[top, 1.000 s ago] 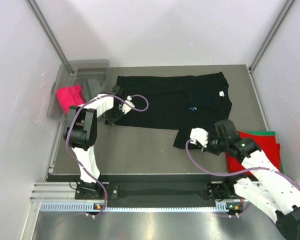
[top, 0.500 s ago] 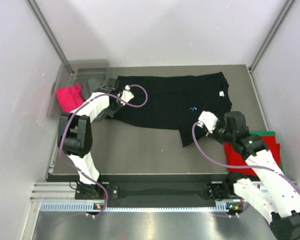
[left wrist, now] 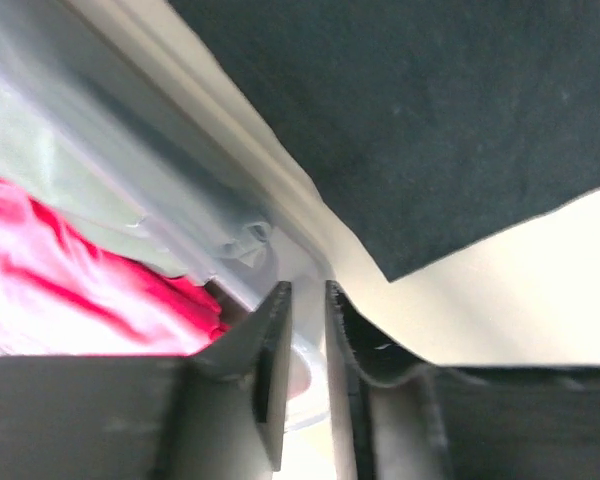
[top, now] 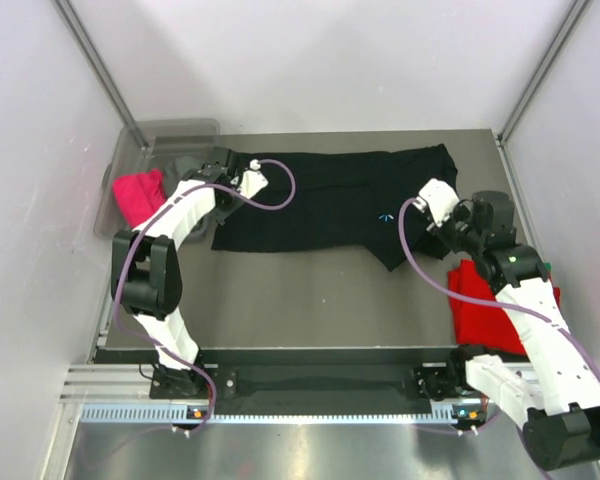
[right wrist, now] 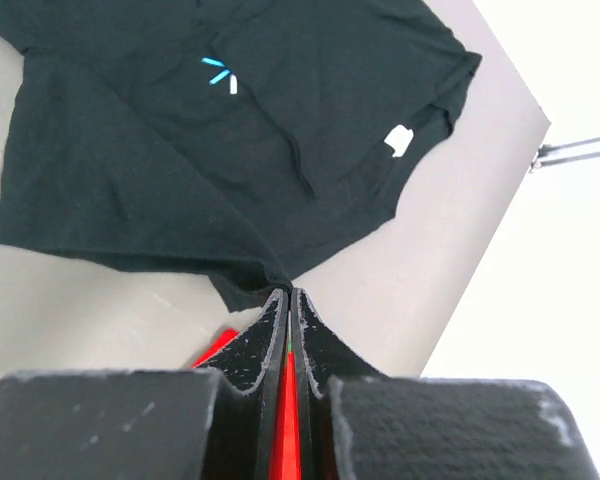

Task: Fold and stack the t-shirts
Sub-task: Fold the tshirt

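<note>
A black shirt [top: 320, 200] lay flat across the far side of the counter [top: 280, 300], its long axis running left to right. The right claw [right wrist: 288, 292] pinched its near right hem. The left claw [left wrist: 305, 295], narrow and empty, sat just off the shirt's left corner. Only the left wrist view showed that gap.

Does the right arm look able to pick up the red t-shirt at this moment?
Probably not yet: the right gripper is shut on a corner of the black t-shirt. The red t-shirt lies close by that arm, so reach itself seems fine.
</note>
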